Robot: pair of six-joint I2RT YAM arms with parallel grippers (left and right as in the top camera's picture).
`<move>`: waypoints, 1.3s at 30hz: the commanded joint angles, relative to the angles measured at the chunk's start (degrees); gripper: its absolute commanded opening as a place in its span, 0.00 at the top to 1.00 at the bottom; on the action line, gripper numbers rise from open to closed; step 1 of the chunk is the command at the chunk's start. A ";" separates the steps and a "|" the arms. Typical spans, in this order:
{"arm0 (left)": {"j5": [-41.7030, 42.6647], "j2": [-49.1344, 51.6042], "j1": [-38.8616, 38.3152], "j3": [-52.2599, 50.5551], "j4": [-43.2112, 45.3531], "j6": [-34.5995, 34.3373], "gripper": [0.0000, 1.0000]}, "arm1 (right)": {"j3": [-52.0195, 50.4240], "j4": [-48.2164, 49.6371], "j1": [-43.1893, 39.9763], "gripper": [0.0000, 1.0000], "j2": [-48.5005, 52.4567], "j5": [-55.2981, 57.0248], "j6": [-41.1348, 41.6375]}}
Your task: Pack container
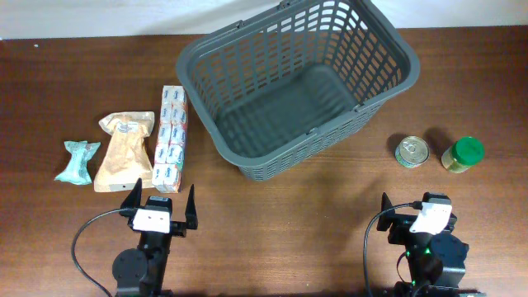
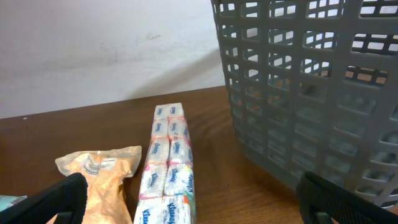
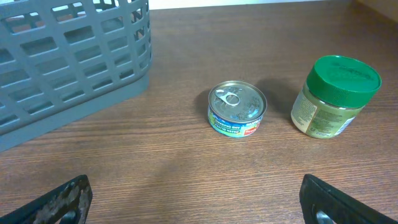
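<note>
The dark grey slotted basket (image 1: 289, 99) stands empty at the back middle of the table; its wall also shows in the left wrist view (image 2: 311, 93) and the right wrist view (image 3: 68, 56). My left gripper (image 1: 162, 202) is open and empty at the front left, just short of a long pack of tissues (image 1: 171, 139) (image 2: 168, 168) and a tan paper bag (image 1: 124, 150) (image 2: 102, 177). My right gripper (image 1: 419, 208) is open and empty at the front right, short of a small tin can (image 1: 411, 152) (image 3: 236, 109) and a green-lidded jar (image 1: 463, 154) (image 3: 333, 94).
A small teal wrapped packet (image 1: 77, 160) lies at the far left. The wooden table (image 1: 280, 214) runs between the two arms. A pale wall stands behind the table in the left wrist view.
</note>
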 commanded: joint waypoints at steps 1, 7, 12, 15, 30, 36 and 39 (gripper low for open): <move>-0.26 -0.13 0.04 -0.11 -0.35 0.07 0.01 | -0.42 0.00 0.31 0.01 -0.44 -0.31 -0.37; -0.26 -0.13 0.04 -0.11 -0.35 0.07 0.01 | -0.42 0.00 0.31 0.01 -0.44 -0.28 -0.37; -0.26 -0.13 0.04 -0.11 -0.35 0.07 0.01 | -0.42 0.00 0.31 0.01 -0.44 -0.28 -0.37; -0.26 -0.13 0.04 -0.11 -0.35 0.07 0.01 | -0.42 0.00 0.31 0.01 -0.44 -0.28 -0.37; -0.24 -0.13 0.04 -0.11 0.66 0.07 0.01 | -0.42 0.00 0.31 0.01 -0.44 -0.31 -0.37; -0.20 -0.13 0.04 -0.11 0.17 0.07 0.01 | -0.31 1.86 0.31 0.01 -0.44 -5.01 3.67; 4.20 -0.04 0.04 2.86 -4.39 -0.09 0.01 | 0.74 2.60 0.31 0.01 -0.44 -7.67 16.46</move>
